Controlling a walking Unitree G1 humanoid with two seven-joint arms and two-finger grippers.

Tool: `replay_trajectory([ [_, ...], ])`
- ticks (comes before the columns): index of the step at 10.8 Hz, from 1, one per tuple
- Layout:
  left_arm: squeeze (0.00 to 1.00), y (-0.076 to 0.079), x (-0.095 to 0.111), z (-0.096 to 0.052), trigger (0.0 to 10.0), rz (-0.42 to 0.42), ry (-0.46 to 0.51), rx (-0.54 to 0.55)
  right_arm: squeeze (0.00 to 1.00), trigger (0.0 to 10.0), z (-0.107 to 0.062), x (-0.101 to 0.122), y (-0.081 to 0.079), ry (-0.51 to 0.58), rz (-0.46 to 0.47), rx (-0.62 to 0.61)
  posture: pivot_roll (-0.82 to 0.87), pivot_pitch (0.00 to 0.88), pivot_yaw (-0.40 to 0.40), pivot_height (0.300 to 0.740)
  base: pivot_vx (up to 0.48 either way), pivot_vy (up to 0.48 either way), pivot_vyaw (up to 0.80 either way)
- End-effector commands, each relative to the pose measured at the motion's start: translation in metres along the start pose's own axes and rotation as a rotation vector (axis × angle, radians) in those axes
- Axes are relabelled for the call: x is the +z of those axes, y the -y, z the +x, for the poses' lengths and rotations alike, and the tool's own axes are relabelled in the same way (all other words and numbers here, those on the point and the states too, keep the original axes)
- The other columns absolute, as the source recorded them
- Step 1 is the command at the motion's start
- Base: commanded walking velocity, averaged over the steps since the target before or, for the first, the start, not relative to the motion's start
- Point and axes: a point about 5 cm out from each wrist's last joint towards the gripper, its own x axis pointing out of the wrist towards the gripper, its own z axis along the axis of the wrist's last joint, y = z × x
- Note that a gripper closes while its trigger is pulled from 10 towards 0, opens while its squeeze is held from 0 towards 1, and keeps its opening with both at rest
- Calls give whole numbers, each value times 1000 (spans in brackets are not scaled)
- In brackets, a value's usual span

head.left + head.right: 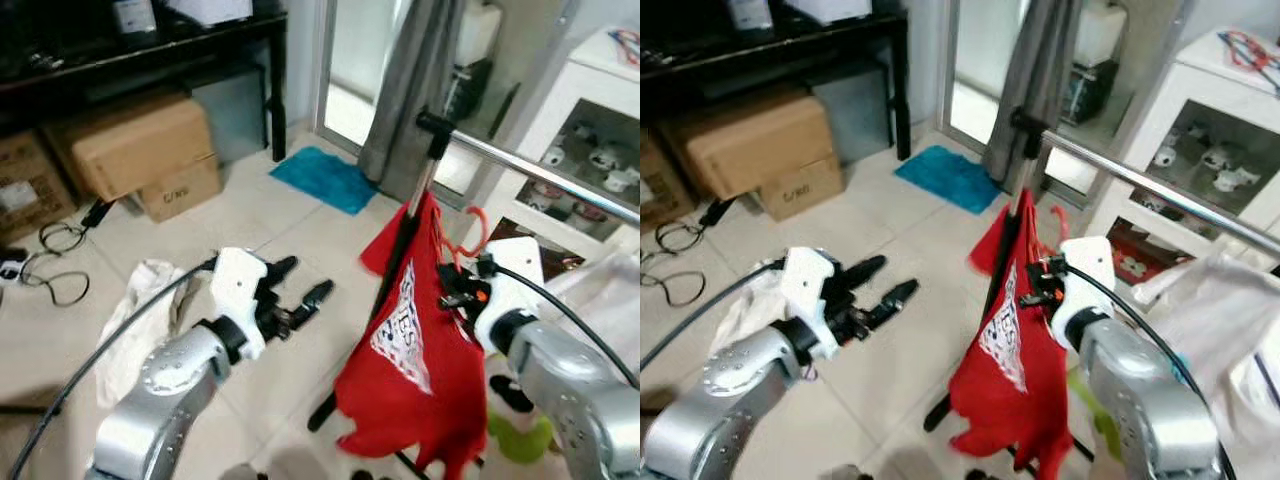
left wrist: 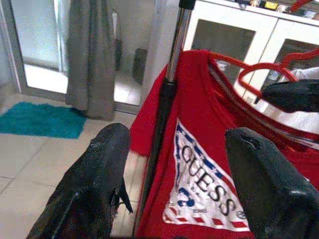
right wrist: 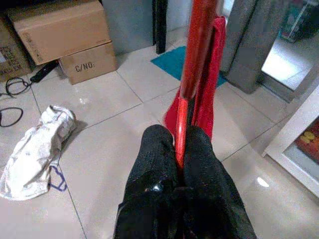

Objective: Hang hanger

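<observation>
Now the right gripper (image 1: 462,290) is clenched on the red hanger (image 1: 478,228), rail (image 1: 540,170) at one o'clock. Left gripper (image 1: 300,290) hovers released. If the hook undershoots, the shirt (image 1: 415,370) drops.

Left gripper (image 1: 300,296) raised forward at mid-height, fingers (image 2: 94,184) spread wide apart, empty. Right gripper (image 3: 180,149) lifted, fingers pinched tight on thin red hanger (image 3: 192,64) bar, silver forearm bent inward.
</observation>
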Motion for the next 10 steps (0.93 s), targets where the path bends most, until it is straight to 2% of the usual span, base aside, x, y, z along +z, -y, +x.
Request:
replay_trajectory([
  [1,0,2,3,1,10000,10,6,2,0,0,1,7,-2,46,-31,37,87,0,-68,740,-251,0,0],
  [5,0,2,6,4,10000,10,14,-16,0,0,4,12,3,66,-55,31,76,7,-48,740,-61,0,0],
  [7,0,2,7,6,10000,14,12,-23,0,0,4,15,1,88,-13,59,75,10,-46,740,0,0,0],
  [9,0,-3,7,18,10000,63,-21,-33,0,0,6,26,-15,165,58,227,77,2,-41,740,0,0,0],
  [10,1000,-13,9,28,10000,74,-44,2,0,0,8,34,-21,196,67,297,73,0,-37,740,0,0,0],
])
